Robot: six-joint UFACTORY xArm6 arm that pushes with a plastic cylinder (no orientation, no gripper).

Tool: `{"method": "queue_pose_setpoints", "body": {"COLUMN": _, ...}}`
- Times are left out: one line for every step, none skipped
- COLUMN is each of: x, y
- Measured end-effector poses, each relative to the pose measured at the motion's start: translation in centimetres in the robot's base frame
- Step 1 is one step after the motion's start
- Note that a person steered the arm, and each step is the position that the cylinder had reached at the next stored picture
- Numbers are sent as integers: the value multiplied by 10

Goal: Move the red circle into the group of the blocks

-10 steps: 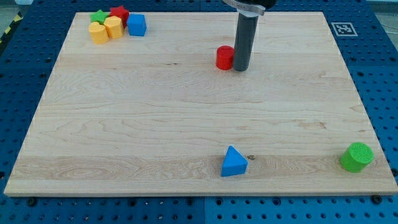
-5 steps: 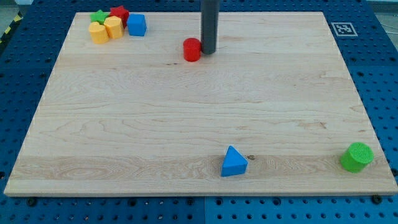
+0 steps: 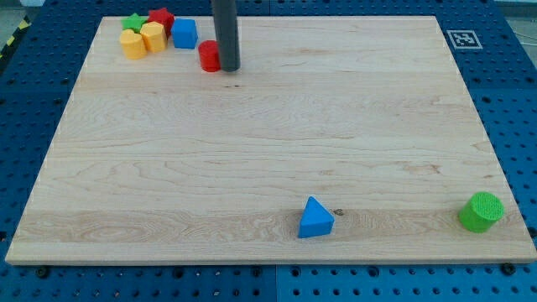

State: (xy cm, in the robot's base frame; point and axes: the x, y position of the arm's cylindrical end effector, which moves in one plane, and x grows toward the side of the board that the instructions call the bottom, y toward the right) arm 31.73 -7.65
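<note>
Moved: my tip (image 3: pixel 227 69) and the red circle (image 3: pixel 209 55) have both travelled toward the view's upper left since the earlier frames; nothing else has shifted.
Tip: it sits on the board, touching the red circle on its right side as the view has it.
Pincer: I have none to hold apart, together or clamped; the arm ends in a bare rod that only pushes.
Red circle: just left of my tip, near the blue cube (image 3: pixel 185 33) but not yet touching it, as far as I can tell.
Group: up and left of my tip, the blue cube, a red block (image 3: pixel 161 18), a green star (image 3: pixel 132 22) and two yellow blocks (image 3: pixel 153 36) (image 3: pixel 132 44) packed close together.
Meaning: the push looks nearly done; I judge a short further shove up and left would join the circle to the cube.
Risk: pushing on could nudge the cube and loosen the cluster.
Surface: a pale wooden board (image 3: pixel 268 151), flat and mostly bare around my tip.
Strays: a blue triangle (image 3: pixel 315 218) well below my tip, a green cylinder (image 3: pixel 482 210) far down to the right.
Room: a blue perforated table (image 3: pixel 520 101) surrounds the board; a black-and-white marker (image 3: pixel 461 39) sits at the board's top right corner.
</note>
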Motion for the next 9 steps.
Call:
{"method": "queue_pose_setpoints", "body": {"x": 0, "y": -22}}
{"method": "queue_pose_setpoints", "body": {"x": -4, "y": -44}}
{"method": "queue_pose_setpoints", "body": {"x": -5, "y": -50}}
{"method": "queue_pose_setpoints", "body": {"x": -5, "y": -50}}
{"method": "queue_pose_setpoints", "body": {"x": -15, "y": -60}}
{"method": "queue_pose_setpoints", "body": {"x": -7, "y": -43}}
{"method": "queue_pose_setpoints", "body": {"x": 7, "y": -7}}
{"method": "queue_pose_setpoints", "body": {"x": 15, "y": 13}}
{"method": "queue_pose_setpoints", "body": {"x": 31, "y": 41}}
